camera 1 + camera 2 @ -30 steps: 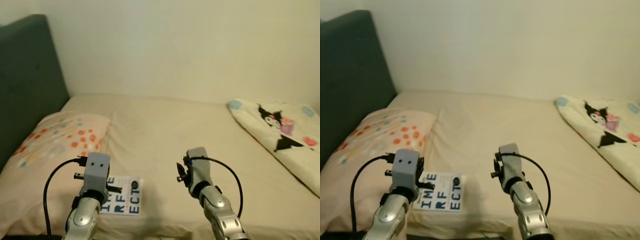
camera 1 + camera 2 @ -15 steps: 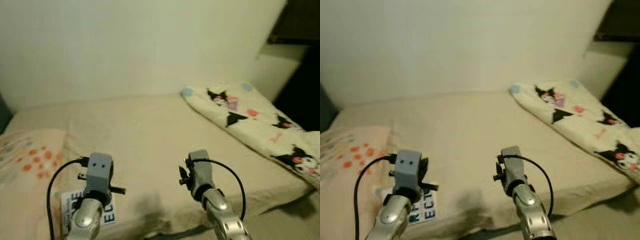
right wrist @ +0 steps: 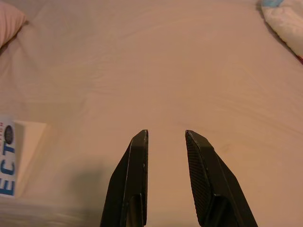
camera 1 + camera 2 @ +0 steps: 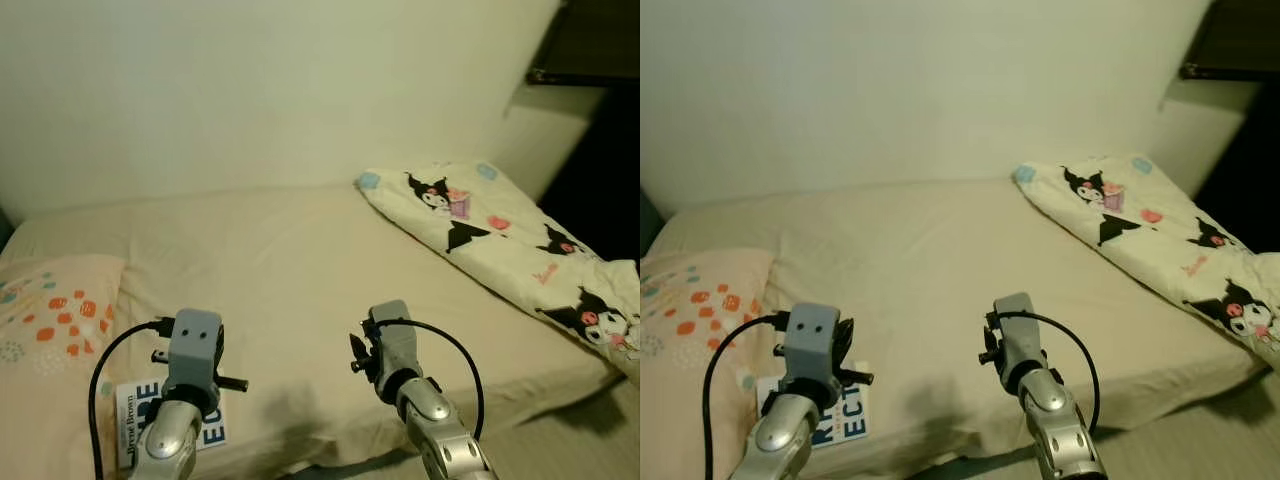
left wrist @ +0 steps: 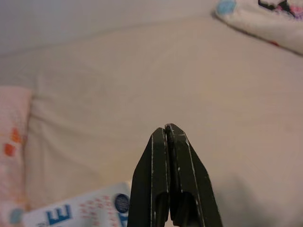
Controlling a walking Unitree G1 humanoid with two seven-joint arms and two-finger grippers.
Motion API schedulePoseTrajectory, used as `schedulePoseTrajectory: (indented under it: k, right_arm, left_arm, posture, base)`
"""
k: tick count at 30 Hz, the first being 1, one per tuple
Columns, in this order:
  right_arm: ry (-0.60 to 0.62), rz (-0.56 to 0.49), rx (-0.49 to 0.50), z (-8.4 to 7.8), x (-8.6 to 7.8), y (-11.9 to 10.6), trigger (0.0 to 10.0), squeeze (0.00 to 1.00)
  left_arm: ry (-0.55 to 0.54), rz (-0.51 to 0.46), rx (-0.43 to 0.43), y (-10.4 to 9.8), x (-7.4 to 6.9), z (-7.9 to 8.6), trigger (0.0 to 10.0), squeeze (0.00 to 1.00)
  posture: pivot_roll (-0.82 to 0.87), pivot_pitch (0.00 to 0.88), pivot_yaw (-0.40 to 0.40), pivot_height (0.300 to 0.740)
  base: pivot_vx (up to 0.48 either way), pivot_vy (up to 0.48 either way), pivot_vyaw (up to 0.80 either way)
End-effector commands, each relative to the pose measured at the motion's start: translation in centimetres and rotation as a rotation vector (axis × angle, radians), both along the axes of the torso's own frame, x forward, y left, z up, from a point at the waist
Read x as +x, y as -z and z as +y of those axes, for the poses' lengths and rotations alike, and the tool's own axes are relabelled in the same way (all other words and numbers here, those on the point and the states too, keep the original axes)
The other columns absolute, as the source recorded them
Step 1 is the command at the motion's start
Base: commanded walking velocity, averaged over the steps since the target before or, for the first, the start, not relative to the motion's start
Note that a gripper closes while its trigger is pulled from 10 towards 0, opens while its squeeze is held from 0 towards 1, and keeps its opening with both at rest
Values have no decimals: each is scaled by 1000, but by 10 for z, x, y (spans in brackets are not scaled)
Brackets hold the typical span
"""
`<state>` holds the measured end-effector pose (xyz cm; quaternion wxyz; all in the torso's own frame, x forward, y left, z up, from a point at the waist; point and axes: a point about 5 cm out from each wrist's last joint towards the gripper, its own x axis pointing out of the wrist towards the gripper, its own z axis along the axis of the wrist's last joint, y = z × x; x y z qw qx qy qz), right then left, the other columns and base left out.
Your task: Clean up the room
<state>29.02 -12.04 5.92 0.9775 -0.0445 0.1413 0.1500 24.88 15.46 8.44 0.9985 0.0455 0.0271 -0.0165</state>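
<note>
L gripper (image 5: 168, 135) jaws closed, over bed (image 5: 142, 90), book (image 5: 75, 215) nearby

A wide bed with a plain cream sheet (image 4: 290, 260) stands against a bare off-white wall (image 4: 250, 90). A dark shelf (image 4: 585, 75) juts out at the right, under dim, warm light.

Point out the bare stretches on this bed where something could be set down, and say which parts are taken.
The widest bare patch is the sheet mid-bed, between the spotted pillow and the cartoon-print blanket, reaching back to the wall. The near left corner is crowded: the book lies beside the pillow, under the left gripper. The right side is blanket-covered.
</note>
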Motion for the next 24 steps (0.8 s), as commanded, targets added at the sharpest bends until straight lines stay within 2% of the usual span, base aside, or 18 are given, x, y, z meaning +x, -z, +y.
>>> schedulePoseTrajectory:
  k: [1,17,24]
  right_arm:
    - [20,16,-11,-7,-2,2,10000,0]
    - [22,21,-13,-8,-2,3,10000,0]
    - [-20,12,-39,-5,-5,2,10000,0]
  left_arm:
    - [28,-15,0,-3,0,-6,10000,0]
    - [22,-12,4,-3,-1,-5,10000,0]
    - [23,-10,4,-3,-1,-5,10000,0]
  posture:
    - [-21,65,-89,717]
    - [-19,70,-89,717]
    - [-19,74,-89,717]
  base:
    - [0,-401,0]
    - [0,-403,0]
    - [0,-403,0]
